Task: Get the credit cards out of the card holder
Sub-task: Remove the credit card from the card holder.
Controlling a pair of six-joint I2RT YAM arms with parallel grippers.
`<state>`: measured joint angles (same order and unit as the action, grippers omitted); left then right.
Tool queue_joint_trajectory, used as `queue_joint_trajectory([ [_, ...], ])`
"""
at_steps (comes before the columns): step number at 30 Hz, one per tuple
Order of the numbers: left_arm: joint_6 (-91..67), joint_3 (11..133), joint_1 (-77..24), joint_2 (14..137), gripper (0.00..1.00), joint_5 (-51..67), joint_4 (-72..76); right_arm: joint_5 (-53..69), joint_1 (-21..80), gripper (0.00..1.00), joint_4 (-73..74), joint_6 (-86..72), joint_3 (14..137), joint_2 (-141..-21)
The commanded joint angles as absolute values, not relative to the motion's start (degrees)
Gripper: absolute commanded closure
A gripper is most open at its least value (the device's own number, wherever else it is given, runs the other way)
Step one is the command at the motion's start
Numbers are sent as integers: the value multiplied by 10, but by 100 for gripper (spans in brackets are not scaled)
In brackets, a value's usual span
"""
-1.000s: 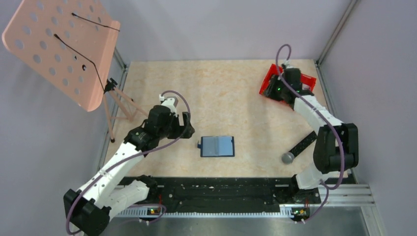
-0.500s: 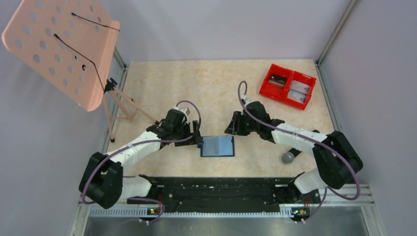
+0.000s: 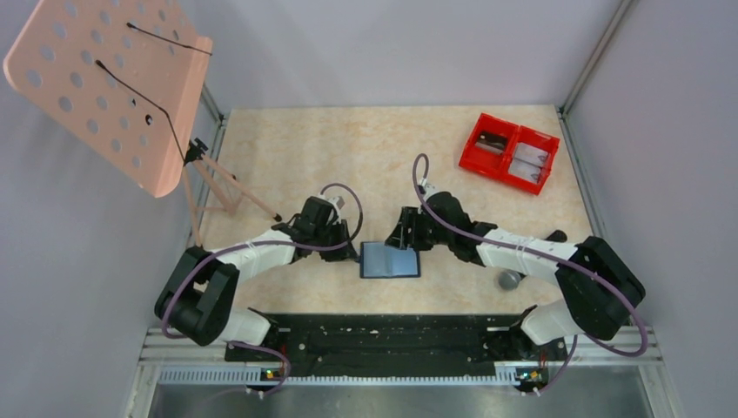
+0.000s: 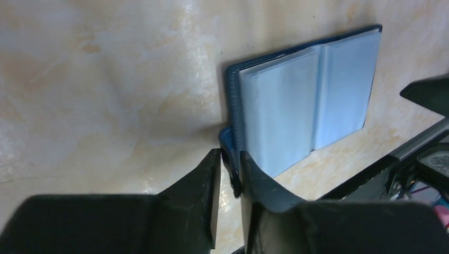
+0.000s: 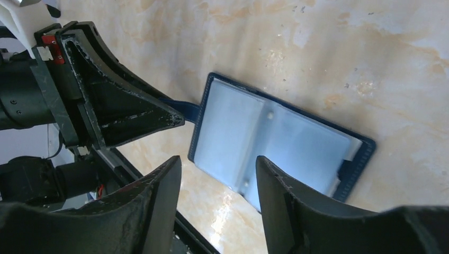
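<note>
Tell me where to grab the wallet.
By the small navy tab jutting from the left edge of the wallet, coming in low from the left. The wallet lies open and flat on the table, so only that tab offers something to pinch.

Navy card holder (image 3: pixel 389 259), open flat
</note>
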<state>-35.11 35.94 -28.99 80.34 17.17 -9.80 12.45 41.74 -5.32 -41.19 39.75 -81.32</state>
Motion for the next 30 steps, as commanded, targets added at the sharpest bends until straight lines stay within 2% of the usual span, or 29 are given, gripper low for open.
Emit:
queue_joint_trajectory([
  [1, -352, 357, -293, 782, 85, 202, -57, 86, 431, 42, -59, -412, 410, -786],
  [4, -366, 343, -292, 748, 97, 224, -34, 73, 441, 38, -51, -410, 413, -787],
  [5, -374, 336, -292, 738, 100, 233, -20, 66, 447, 33, -48, -408, 415, -787],
  [7, -387, 326, -292, 720, 100, 249, -5, 45, 462, 28, -36, -404, 421, -791],
  [19, -428, 295, -293, 670, 100, 280, 50, 3, 512, 23, -18, -399, 457, -846],
  [26, -425, 293, -292, 663, 100, 278, 44, -29, 519, 25, -5, -392, 466, -880],
  [30, -426, 289, -293, 665, 100, 279, 49, -33, 520, 32, -5, -387, 469, -895],
])
